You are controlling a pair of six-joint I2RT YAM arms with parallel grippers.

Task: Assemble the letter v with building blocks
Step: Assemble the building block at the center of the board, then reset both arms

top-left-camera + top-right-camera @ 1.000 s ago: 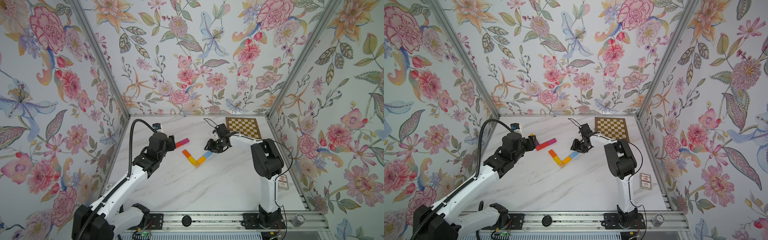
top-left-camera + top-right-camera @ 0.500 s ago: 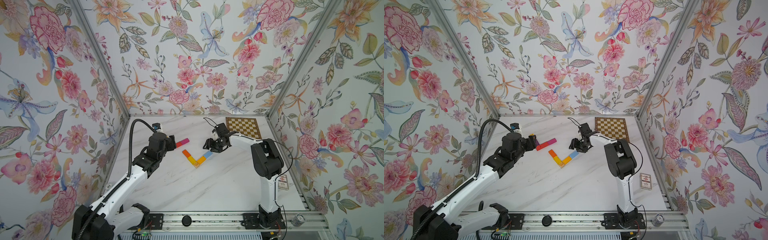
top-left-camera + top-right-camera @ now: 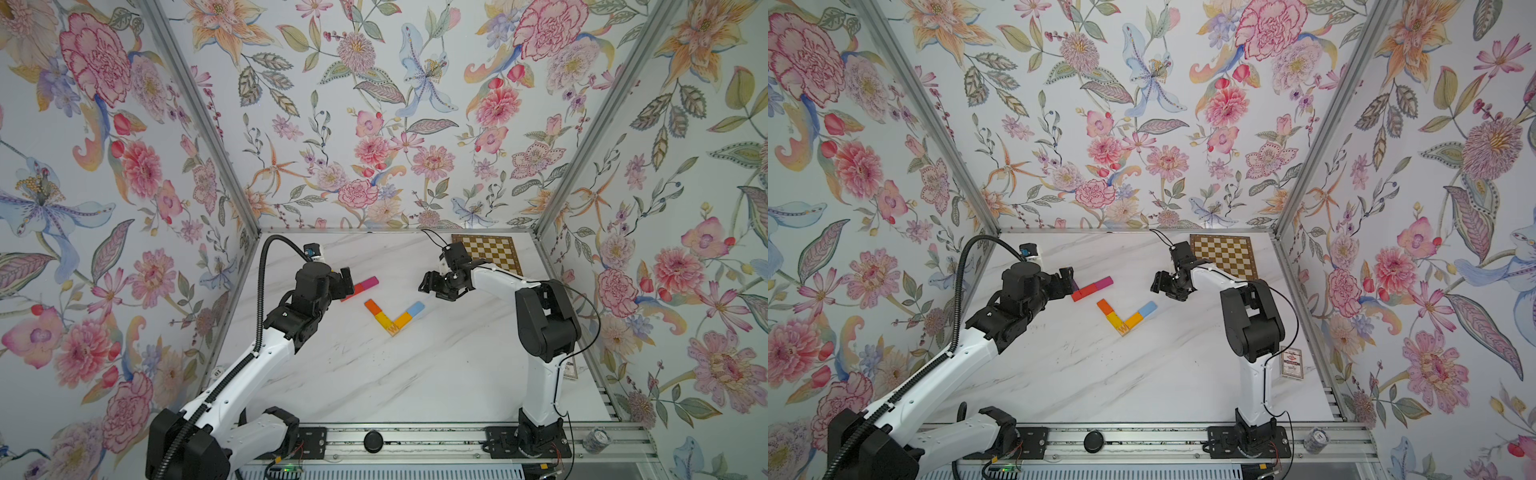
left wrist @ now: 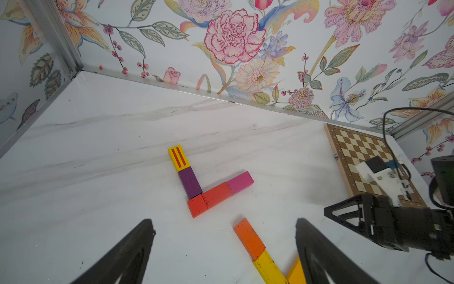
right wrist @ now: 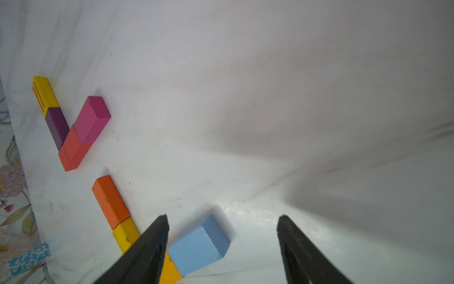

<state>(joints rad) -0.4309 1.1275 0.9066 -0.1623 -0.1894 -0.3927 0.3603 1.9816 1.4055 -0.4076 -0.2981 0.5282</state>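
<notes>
Two V-shaped rows of building blocks lie mid-table. The nearer letter v runs orange block (image 3: 372, 306), yellow block (image 3: 383, 319), W cube (image 3: 392, 329), amber block (image 3: 403, 320), light blue block (image 3: 414, 308) (image 5: 196, 248). The farther one joins a striped yellow block (image 4: 178, 158), purple block (image 4: 190, 182), red blocks (image 4: 217, 195) and magenta block (image 4: 240, 182) (image 3: 368, 283). My left gripper (image 3: 347, 280) (image 4: 224, 221) hovers open beside the red end, holding nothing. My right gripper (image 3: 428, 284) (image 5: 223, 216) stands open just beyond the light blue block, not touching it.
A brown-and-cream chessboard (image 3: 490, 253) lies at the back right corner, behind the right arm. A flat playing-card box (image 3: 1291, 362) rests by the right wall. Floral walls close in three sides, and a metal rail (image 3: 415, 440) runs along the front.
Both grippers' jaws have spread wider. The right gripper has shifted slightly right and away from the light blue block. The blocks have stayed put.
</notes>
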